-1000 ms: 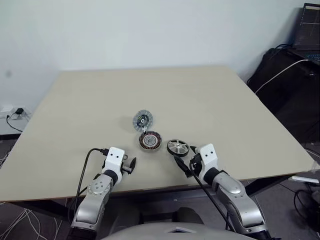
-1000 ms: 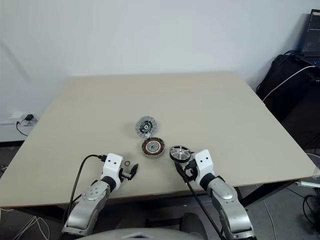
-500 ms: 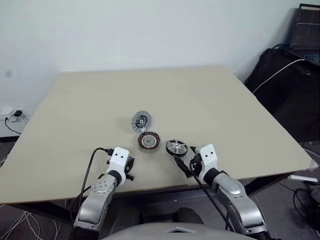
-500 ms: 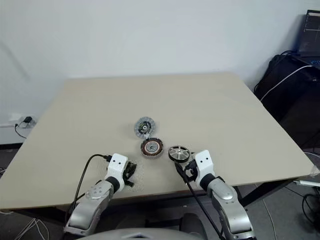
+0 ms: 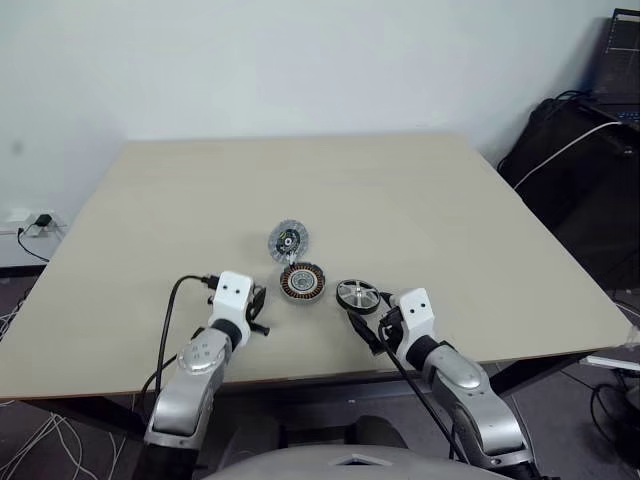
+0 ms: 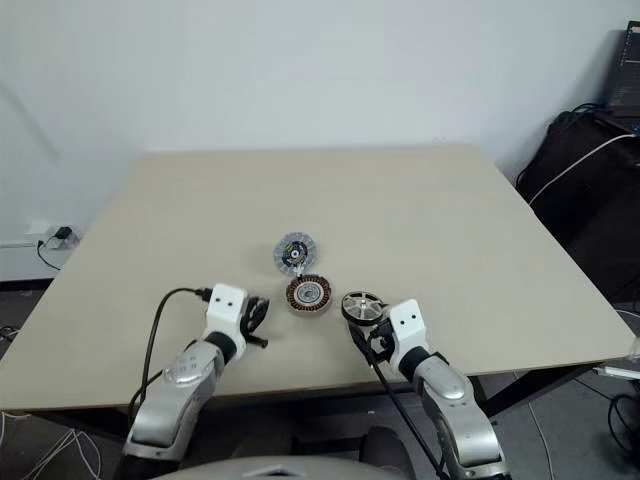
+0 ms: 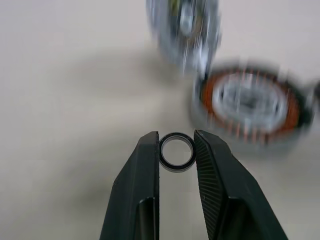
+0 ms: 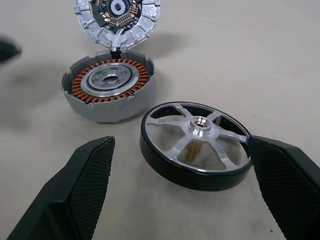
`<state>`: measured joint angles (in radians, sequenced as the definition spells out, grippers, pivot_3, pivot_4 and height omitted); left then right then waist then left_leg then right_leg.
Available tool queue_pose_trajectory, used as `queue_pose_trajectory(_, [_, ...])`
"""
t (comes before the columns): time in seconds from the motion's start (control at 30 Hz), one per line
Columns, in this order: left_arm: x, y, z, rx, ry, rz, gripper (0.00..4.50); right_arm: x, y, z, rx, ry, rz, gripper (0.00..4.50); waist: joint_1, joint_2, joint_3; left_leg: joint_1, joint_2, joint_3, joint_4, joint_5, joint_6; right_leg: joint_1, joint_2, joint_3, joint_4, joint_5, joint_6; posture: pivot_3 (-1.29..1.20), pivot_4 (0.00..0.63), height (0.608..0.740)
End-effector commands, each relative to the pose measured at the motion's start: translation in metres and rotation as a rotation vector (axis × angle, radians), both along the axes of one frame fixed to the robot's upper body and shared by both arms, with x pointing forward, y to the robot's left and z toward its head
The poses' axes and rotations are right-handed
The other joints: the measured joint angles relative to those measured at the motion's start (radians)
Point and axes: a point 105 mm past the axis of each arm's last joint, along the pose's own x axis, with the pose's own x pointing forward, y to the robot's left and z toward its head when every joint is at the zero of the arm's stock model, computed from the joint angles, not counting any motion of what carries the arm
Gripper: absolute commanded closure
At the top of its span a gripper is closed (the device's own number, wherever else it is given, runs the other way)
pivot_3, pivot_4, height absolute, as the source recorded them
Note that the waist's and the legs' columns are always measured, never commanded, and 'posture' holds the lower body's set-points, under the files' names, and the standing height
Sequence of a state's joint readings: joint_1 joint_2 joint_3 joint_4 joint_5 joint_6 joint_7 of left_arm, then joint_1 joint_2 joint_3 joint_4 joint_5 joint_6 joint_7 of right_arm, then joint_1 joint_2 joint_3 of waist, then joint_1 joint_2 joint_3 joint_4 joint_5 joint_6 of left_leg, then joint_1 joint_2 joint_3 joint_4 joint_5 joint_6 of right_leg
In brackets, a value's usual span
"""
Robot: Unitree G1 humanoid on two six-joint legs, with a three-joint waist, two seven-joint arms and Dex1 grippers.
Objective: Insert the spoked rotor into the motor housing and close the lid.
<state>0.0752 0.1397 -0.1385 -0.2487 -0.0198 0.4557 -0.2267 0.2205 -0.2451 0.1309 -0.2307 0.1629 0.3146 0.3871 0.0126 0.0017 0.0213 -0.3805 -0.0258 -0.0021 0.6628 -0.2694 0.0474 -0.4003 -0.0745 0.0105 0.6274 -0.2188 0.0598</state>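
Beige table point(image 5: 420, 200) carries lid point(image 5: 288, 241), housing point(image 5: 301, 281) and rotor point(image 5: 357, 295). Left gripper point(image 7: 176, 152) pinches a small ring point(image 7: 177, 152); right gripper point(image 8: 180, 165) stands wide open around the rotor.

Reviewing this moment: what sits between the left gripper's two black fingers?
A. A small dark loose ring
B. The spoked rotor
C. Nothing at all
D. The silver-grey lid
A. In the left wrist view the left gripper has its fingers closed on the sides of a small ring, while the spoked rotor, motor housing and lid lie on the table.
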Motion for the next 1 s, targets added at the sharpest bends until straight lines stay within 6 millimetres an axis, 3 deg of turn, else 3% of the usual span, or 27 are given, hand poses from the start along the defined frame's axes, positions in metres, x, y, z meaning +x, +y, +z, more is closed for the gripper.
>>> queue_pose_trajectory(0.03, [0.011,-0.019,0.016,-0.020,-0.049,-0.074,3.83,0.006,0.002,0.010,0.006,-0.047,0.001,0.00,0.001,0.000,0.000,0.000,0.000,0.000,0.000,0.000,0.000,0.000,0.001,0.000,0.000,0.000,0.000,0.00,0.000,0.740])
queue_pose_trajectory(0.43, [0.038,-0.049,-0.006,0.014,0.048,-0.200,3.83,0.004,0.004,0.011,0.013,-0.055,-0.016,0.00,0.002,-0.002,0.001,0.000,0.000,0.000,0.001,0.003,0.005,0.000,0.007,0.001,0.000,0.000,0.000,0.00,0.000,0.740])
queue_pose_trajectory(0.7, [0.037,-0.058,-0.020,-0.003,0.107,-0.227,3.83,0.003,0.005,0.012,0.023,-0.056,-0.032,0.00,0.003,-0.003,0.002,0.000,0.000,0.000,0.001,0.003,0.005,0.000,0.007,0.002,0.000,0.000,-0.001,0.00,0.000,0.740])
queue_pose_trajectory(1.0, [0.040,-0.064,-0.023,-0.001,0.108,-0.237,3.83,0.005,0.005,0.014,0.024,-0.062,-0.031,0.00,0.003,-0.003,0.002,0.000,0.000,0.000,0.001,0.003,0.005,0.000,0.007,0.002,0.000,0.001,-0.001,0.00,0.000,0.740])
